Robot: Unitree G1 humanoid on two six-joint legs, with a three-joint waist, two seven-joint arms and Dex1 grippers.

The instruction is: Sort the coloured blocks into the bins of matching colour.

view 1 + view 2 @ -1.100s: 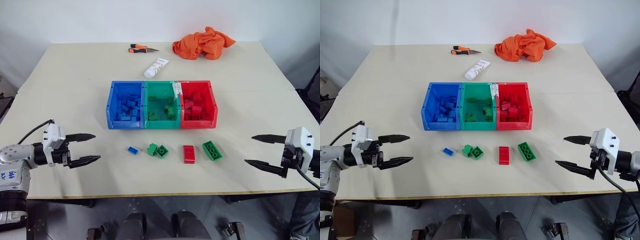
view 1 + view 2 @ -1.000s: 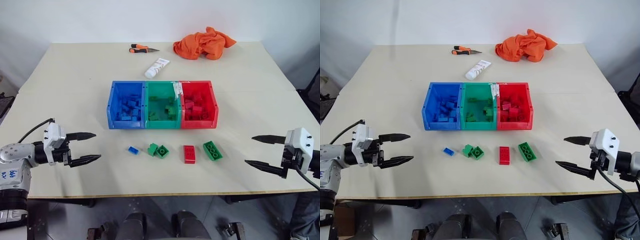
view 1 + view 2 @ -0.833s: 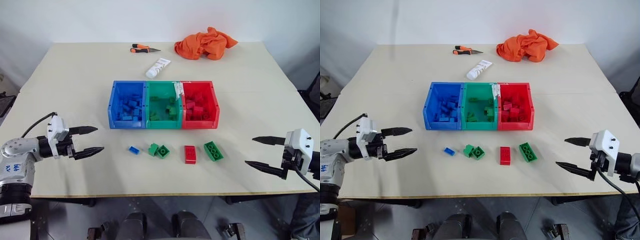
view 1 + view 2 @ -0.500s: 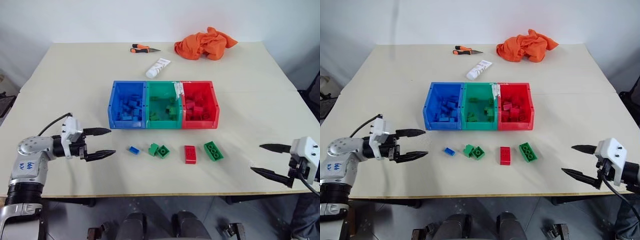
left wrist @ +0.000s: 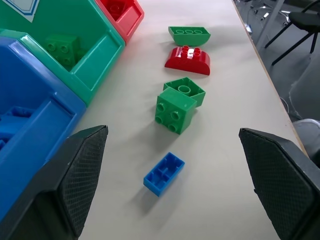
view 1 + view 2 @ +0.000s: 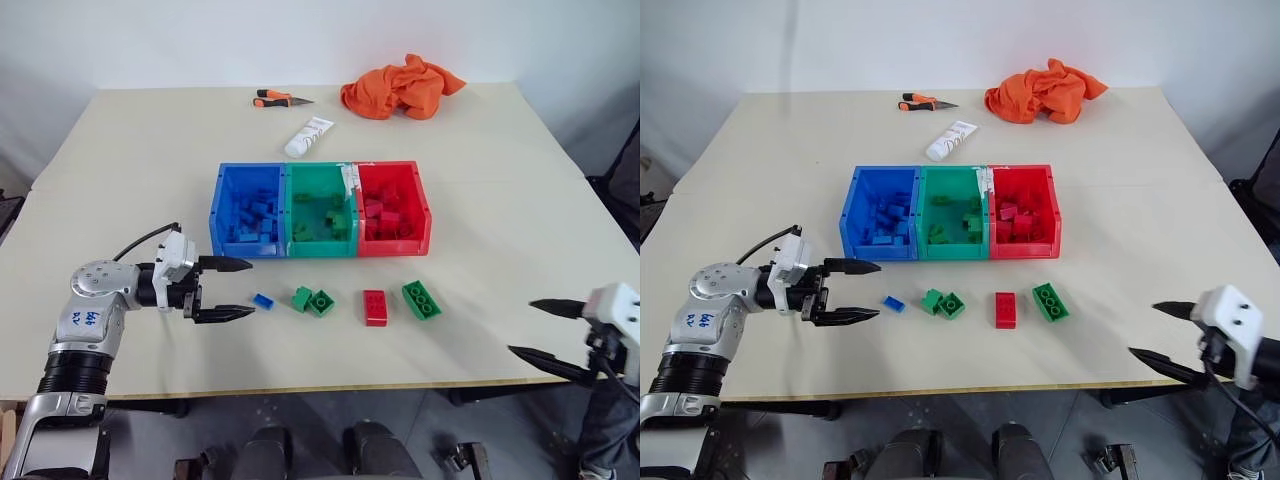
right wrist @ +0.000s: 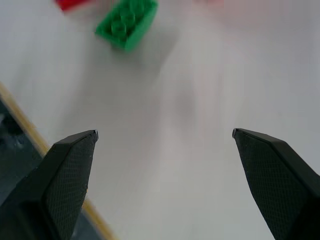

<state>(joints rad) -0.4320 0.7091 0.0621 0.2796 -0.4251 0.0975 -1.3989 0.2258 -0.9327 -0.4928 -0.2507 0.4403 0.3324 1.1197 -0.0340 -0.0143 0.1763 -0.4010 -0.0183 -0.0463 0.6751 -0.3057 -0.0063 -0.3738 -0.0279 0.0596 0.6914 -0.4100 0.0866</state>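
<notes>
Three joined bins stand mid-table: blue bin (image 6: 250, 208), green bin (image 6: 321, 207), red bin (image 6: 393, 206), each holding bricks of its colour. In front of them lies a row of loose blocks: a tiny blue brick (image 6: 263, 300), two small green bricks (image 6: 313, 300) touching each other, a red brick (image 6: 376, 307) and a larger green brick (image 6: 422, 299). My left gripper (image 6: 246, 290) is open, pointing at the blue brick from its left, just short of it. My right gripper (image 6: 536, 329) is open at the table's front right edge, holding nothing.
At the back of the table lie an orange cloth (image 6: 401, 86), a white tube (image 6: 310, 135) and orange-handled pliers (image 6: 278, 98). The table's front edge (image 6: 330, 387) runs close below the loose bricks.
My left gripper has moved right, from the table's left side up to the blue brick. My right gripper has drawn back towards the table's front right edge. Both stay open.
</notes>
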